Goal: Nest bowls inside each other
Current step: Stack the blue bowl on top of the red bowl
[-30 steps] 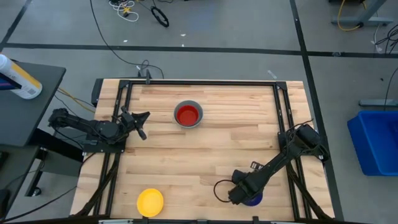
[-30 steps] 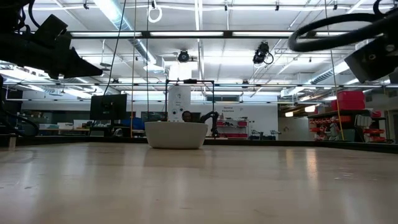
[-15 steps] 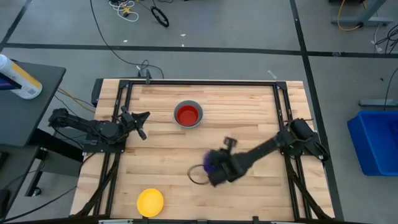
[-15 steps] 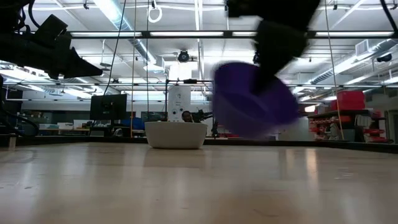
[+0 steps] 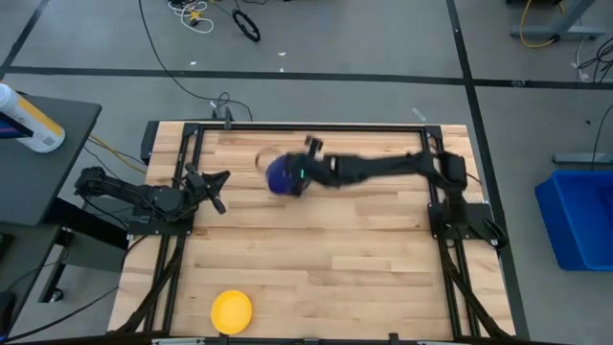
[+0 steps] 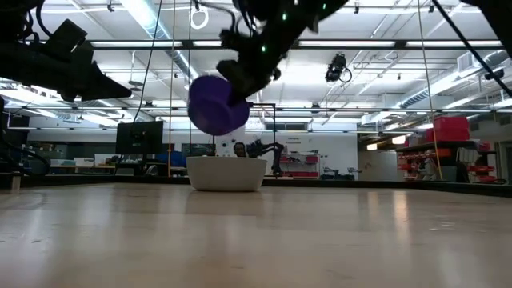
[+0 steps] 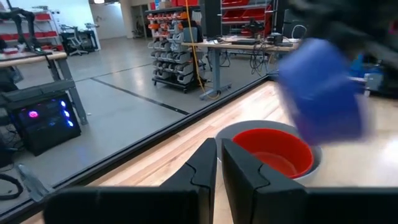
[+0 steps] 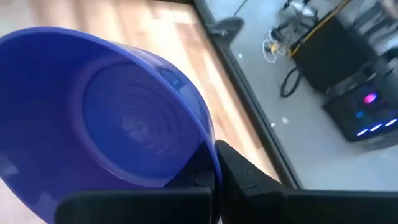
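Observation:
My right gripper (image 5: pixel 295 174) reaches across to the table's far middle, shut on a dark blue bowl (image 5: pixel 278 175). The bowl hangs tilted in the air (image 6: pixel 216 104), just above a red bowl (image 7: pixel 273 152) that sits inside a grey bowl (image 6: pixel 226 173) standing on the table. From above, the blue bowl and the gripper hide that pair. A yellow bowl (image 5: pixel 231 311) rests alone at the near left. My left gripper (image 5: pixel 216 188) waits shut at the left edge, pointing level toward the stack. My right gripper pinches the dark blue bowl's rim (image 8: pixel 210 144) between its two fingers, one finger inside the bowl and one outside. The fingers come slanting down from the table's right. The bowl is lifted clear and tilted, its opening turned toward the gripper.
Black frame rails (image 5: pixel 436 172) run along the table's left, right and far sides. On the floor at the right stands a blue bin (image 5: pixel 579 216), and a bottle (image 5: pixel 29 120) lies on a side table at the left. Bare wood fills the table's middle and near right.
My right gripper has swept from the near right corner toward the far edge and the left, rising and tipping up from pointing down. The dark blue bowl came off the table with it and now hangs tilted over the red and grey bowls.

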